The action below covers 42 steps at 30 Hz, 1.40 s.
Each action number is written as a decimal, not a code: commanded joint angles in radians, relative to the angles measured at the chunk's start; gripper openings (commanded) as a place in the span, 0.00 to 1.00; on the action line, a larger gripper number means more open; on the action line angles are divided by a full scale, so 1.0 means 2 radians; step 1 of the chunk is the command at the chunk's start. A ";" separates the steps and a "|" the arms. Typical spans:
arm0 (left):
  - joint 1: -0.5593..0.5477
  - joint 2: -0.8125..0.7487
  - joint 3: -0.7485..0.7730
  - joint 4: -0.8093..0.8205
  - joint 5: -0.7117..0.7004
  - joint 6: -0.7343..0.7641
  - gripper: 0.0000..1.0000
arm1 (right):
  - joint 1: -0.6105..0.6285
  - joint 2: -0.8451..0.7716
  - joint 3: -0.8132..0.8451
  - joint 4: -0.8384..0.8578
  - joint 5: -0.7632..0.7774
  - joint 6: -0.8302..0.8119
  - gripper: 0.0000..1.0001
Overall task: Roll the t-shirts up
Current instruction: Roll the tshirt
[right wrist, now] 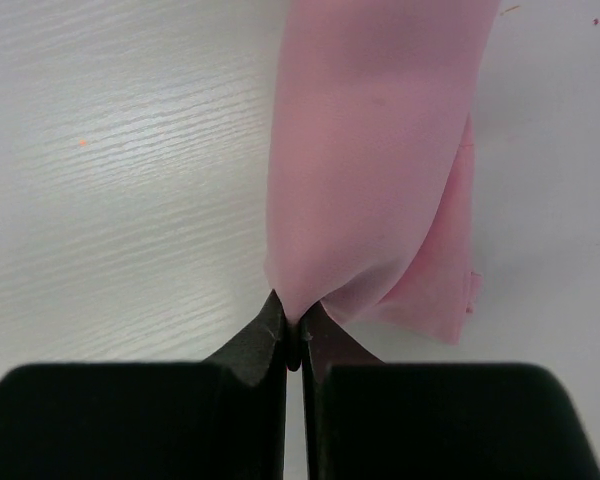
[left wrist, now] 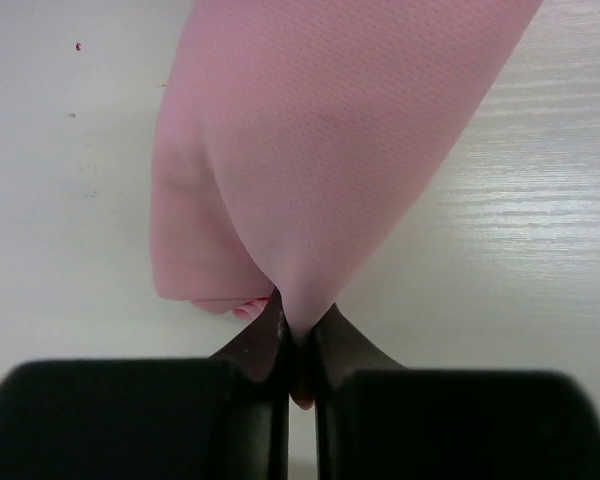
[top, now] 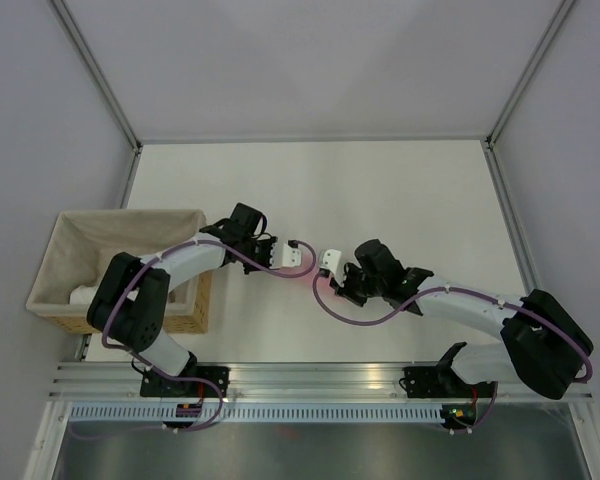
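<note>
A light-pink t-shirt, loosely folded, lies on the white table. In the left wrist view my left gripper is shut on one end of the shirt, with cloth pinched between its black fingers. In the right wrist view my right gripper is shut on the other end of the same pink t-shirt. In the top view the left gripper and right gripper face each other at the table's middle, close together. The shirt is washed out and mostly hidden there.
A woven wicker basket with beige lining stands at the left, beside the left arm, with a white item inside. The white table stretches behind the grippers. Metal frame posts stand at the back corners.
</note>
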 commanded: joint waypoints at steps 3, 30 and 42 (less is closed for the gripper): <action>0.006 -0.007 0.057 -0.111 0.038 0.010 0.02 | -0.015 -0.009 0.017 -0.039 -0.065 0.030 0.04; 0.083 0.129 0.249 -0.318 0.137 -0.084 0.48 | -0.197 0.189 0.108 -0.073 -0.313 0.173 0.03; 0.083 0.161 0.282 -0.234 0.169 -0.233 0.55 | -0.202 0.203 0.128 -0.082 -0.306 0.169 0.03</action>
